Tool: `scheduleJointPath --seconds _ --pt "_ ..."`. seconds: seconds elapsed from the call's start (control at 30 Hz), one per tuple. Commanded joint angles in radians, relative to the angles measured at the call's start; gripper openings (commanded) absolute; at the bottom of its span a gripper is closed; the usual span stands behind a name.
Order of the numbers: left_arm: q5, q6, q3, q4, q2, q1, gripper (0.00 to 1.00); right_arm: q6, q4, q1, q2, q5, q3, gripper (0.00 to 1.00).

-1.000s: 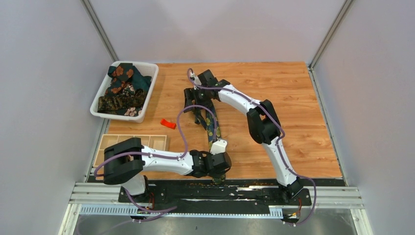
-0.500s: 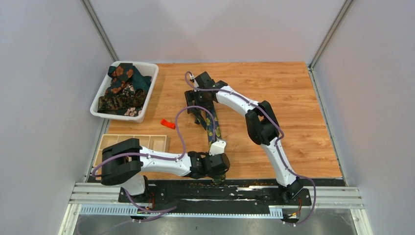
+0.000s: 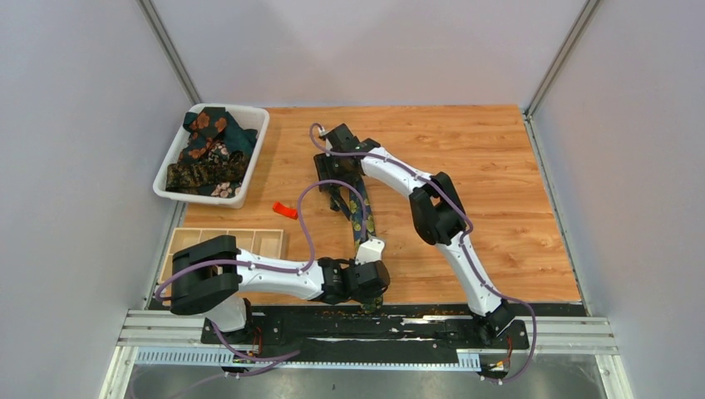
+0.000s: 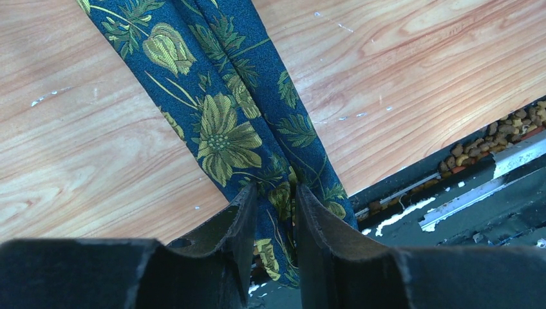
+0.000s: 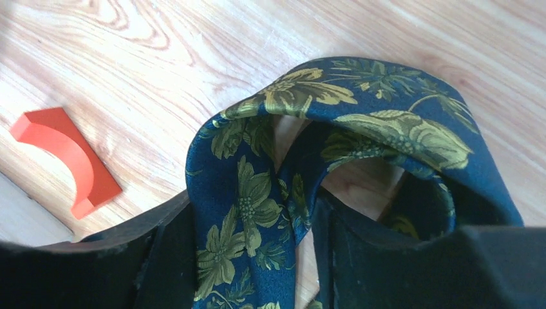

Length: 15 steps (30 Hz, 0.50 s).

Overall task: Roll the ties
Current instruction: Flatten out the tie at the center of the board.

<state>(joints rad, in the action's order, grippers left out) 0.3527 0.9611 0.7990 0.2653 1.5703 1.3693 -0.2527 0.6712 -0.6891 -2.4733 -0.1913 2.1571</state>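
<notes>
Top external view, contents of the wooden surface (image 3: 499, 166):

1. Navy necktie (image 3: 360, 218), long, narrow, fabric, printed with yellow-green flowers. It lies lengthwise near the middle of the surface, running from the near edge away toward the far side, and is held at the near end.

2. Left tool (image 3: 372, 291), black, two-fingered, at the near edge. The left wrist view shows the left tool (image 4: 275, 193) clamped on the near end of the navy necktie (image 4: 225, 129), fingers almost together with fabric pinched between them. That end reaches the black rail (image 4: 451, 212) below the edge, where brown crumbs (image 4: 496, 132) lie in a groove.

3. Right tool (image 3: 332, 176), black, two-fingered, at the far end of the tie. In the right wrist view the right tool (image 5: 251, 215) is closing around the navy necktie (image 5: 257, 212), the fabric filling the gap between the fingers and arching beyond them in a raised, curled loop.

4. Orange-red piece (image 3: 285, 209), small, curved, plastic, flat on the surface just left of the tie, apart from it; also seen from the right wrist (image 5: 71, 161).

5. White bin (image 3: 173, 184), rectangular, plastic, far left. It holds dark green neckties (image 3: 208, 150) with orange and pinkish blooms, heaped together.

6. Wooden tray (image 3: 249, 241), pale, divided into compartments, near left, partly hidden by the left arm.
</notes>
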Motion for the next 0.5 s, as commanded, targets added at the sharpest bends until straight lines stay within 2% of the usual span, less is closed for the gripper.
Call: scheduleJointPath --seconds 0.0,0.2,0.3,0.33,0.47 --pt "-0.019 -0.007 -0.055 0.066 0.028 0.011 0.36 -0.016 -0.018 -0.012 -0.055 -0.006 0.061 0.51" --pt "-0.002 -0.012 -0.066 0.066 0.017 0.012 0.36 -0.037 -0.061 -0.009 -0.062 -0.071 0.099 0.17" --pt "0.008 -0.019 -0.061 0.073 0.020 0.011 0.36 -0.062 -0.107 0.005 -0.016 -0.099 0.089 0.04" --pt "0.011 -0.021 -0.060 0.076 0.021 0.011 0.36 -0.074 -0.124 0.013 0.004 -0.110 0.082 0.00" --pt "0.021 -0.033 -0.046 0.090 0.026 0.011 0.36 -0.123 -0.195 0.063 0.099 -0.145 0.036 0.00"
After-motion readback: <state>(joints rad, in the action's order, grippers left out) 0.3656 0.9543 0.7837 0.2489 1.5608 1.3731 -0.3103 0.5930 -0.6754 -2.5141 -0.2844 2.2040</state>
